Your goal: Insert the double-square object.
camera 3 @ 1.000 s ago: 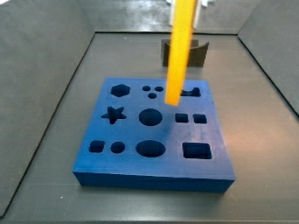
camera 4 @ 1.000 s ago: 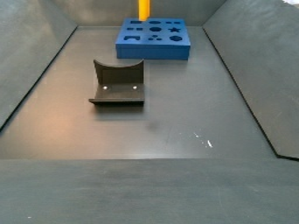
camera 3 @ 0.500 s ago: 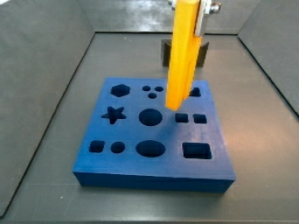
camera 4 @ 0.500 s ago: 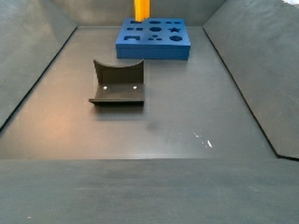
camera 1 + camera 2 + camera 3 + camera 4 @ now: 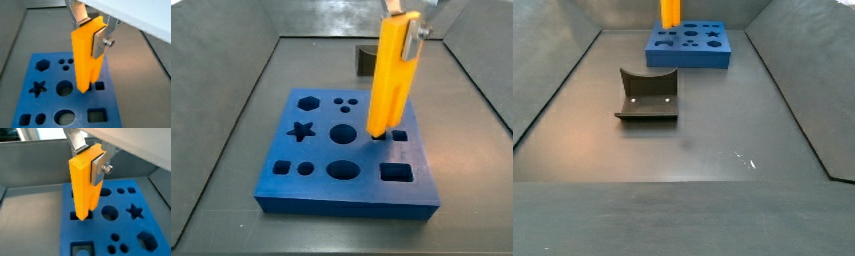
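Between the fingers, wrist views: gripper [image 5: 93, 29] [image 5: 92, 155] clamps the double-square object [image 5: 87, 57] [image 5: 85, 185] upright; lower end at the blue block [image 5: 63, 102].
Side views: object [image 5: 390, 75] [image 5: 669, 11] hangs below the gripper [image 5: 404, 20], tip at the block's [image 5: 318, 170] paired square holes; fixture [image 5: 648, 96] well apart.

hand [image 5: 671, 3] cropped above, double-square object [image 5: 671, 14] partly cut

The claw [image 5: 92, 31] holds the double-square object [image 5: 87, 57] upright above the block [image 5: 318, 185], its lower end at the paired square holes [image 5: 400, 135]. On the table [image 5: 714, 130], the fixture [image 5: 648, 97] stands well apart from the block.
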Tool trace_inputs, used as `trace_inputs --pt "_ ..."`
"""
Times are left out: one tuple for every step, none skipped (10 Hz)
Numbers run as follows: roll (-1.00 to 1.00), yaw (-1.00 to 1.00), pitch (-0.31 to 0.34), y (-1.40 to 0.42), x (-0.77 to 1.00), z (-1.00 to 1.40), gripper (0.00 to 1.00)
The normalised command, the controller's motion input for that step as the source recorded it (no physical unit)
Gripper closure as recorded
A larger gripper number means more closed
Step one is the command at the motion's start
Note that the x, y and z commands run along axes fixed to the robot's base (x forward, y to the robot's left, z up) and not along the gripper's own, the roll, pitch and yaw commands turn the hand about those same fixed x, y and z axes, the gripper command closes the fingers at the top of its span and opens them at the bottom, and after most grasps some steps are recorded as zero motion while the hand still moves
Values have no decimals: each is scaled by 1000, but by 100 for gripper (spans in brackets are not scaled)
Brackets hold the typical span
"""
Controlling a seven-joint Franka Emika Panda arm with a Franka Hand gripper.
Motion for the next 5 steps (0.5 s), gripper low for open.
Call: trace_inputs --pt "3 -889 0 -77 163 -186 100" --pt "0 -946 0 -77 86 -51 100" --pt "-20 -1000 0 -49 23 0 100" --pt "-33 -1000 0 -46 34 0 100" --pt "-29 -994 0 -40 54 0 100"
